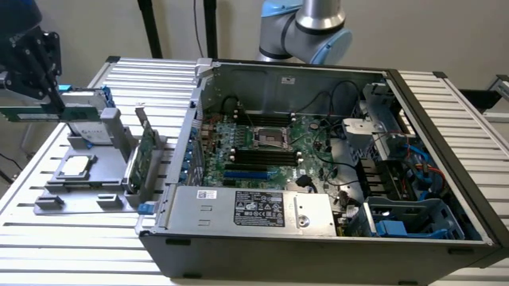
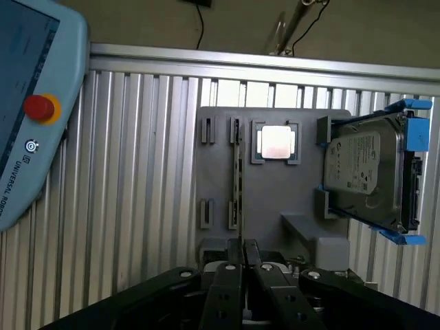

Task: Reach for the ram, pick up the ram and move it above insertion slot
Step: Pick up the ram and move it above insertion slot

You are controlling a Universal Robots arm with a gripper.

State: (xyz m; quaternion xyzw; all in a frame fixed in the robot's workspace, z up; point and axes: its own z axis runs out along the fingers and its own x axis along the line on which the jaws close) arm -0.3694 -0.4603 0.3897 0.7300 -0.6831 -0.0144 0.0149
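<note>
Hand (image 2: 240,269) tight on the ram (image 1: 32,113)

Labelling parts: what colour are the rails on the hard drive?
Blue rails, clearest in the wrist view.

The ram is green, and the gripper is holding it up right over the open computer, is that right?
Not quite. The gripper does hold the green ram up, but not over the open computer. The exterior view shows it off to the exterior view's left of the case, near the hard drive on the grey holder.
</note>
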